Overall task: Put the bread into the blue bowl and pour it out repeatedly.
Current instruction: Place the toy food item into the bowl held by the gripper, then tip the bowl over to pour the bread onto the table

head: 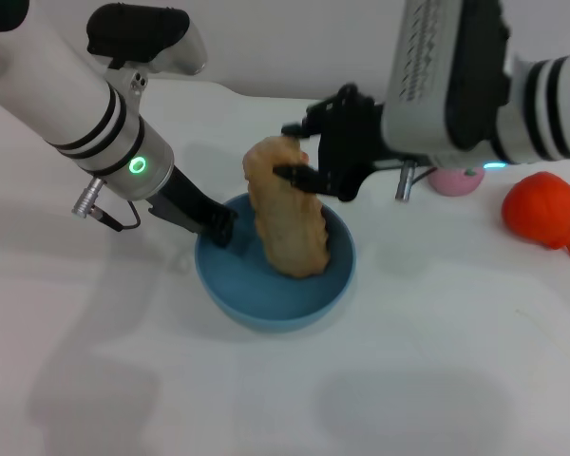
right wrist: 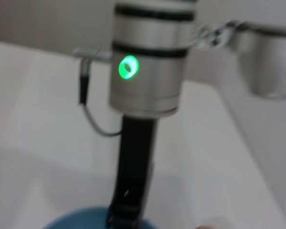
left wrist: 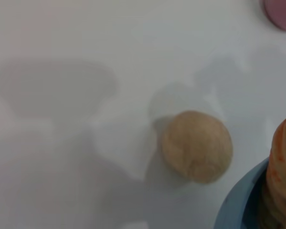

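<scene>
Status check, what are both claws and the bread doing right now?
Left claw pinching the blue bowl at its rim. Right claw shut on the bread, loaf upright, lower end inside bowl. Nothing blocking.

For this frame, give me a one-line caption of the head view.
Right hand stands the bread upright in the blue bowl while left hand grips its rim.

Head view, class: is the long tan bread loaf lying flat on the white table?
No: the long tan bread loaf stands on end inside the round light-blue bowl, gripped by the right pincer.
</scene>
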